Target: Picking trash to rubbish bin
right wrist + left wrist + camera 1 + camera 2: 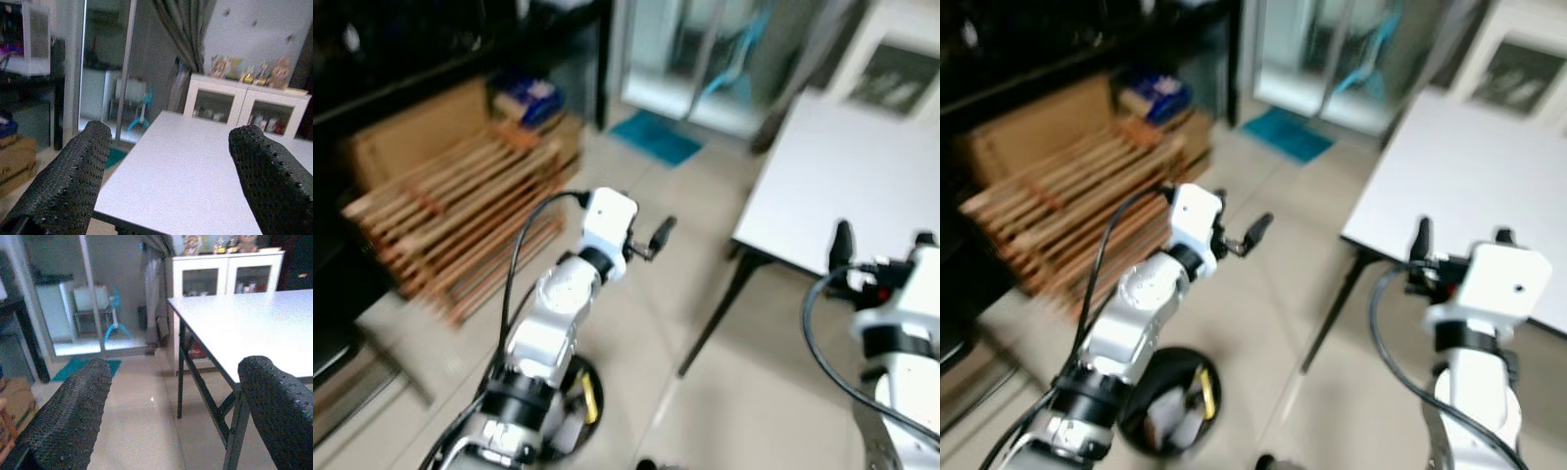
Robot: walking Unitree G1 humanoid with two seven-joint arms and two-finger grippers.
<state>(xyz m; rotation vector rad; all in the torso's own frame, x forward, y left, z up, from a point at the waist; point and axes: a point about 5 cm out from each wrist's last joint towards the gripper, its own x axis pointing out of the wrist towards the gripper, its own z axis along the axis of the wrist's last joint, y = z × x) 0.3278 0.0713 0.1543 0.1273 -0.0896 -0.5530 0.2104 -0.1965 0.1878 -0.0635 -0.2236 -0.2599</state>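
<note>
— Two grippers, both raised, fingers spread wide, nothing held. Left gripper (pixel 171 411) over pale glossy floor tiles (pixel 636 323); right gripper (pixel 168 176) at the edge of the smooth white rectangular table (pixel 1469 186).

— Finger surface?

— Black, pebbled rubber pads (pixel 73 416).

— Bin?

— Round black rubbish bin (pixel 1171 401) on the floor under the left arm, something yellow and white inside, too blurred to name. Slatted wooden rack (pixel 460 220) beside brown cardboard (pixel 406 132).
</note>
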